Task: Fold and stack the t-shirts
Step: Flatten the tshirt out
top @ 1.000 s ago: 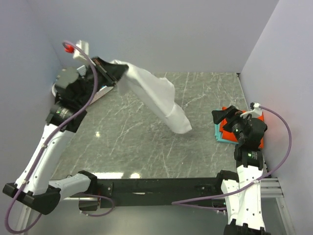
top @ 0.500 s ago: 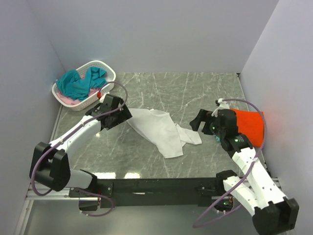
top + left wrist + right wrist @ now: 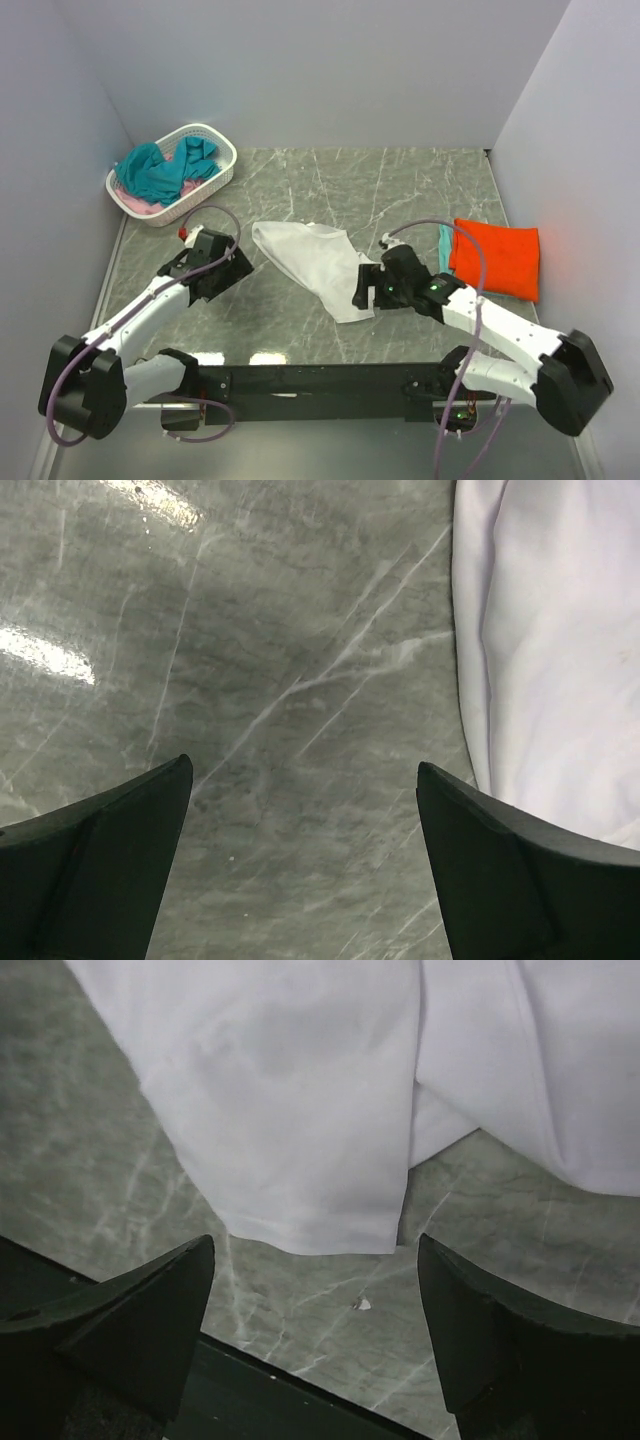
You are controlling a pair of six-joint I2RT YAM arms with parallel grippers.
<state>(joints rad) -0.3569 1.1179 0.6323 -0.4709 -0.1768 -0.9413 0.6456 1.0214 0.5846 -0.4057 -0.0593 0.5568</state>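
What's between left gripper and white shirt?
Only bare table: the left wrist view shows left gripper open above it, white shirt at the side.

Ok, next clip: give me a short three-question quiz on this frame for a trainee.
1. True or false: the white t-shirt lies loose on the table, with the left hand and right hand both open.
2. Where is the orange-red t-shirt? A in the left hand; B folded at the table's right side; C under the white one.
3. Fill in: teal shirts are heaped in the white ____.
Key: 1 true; 2 B; 3 basket.
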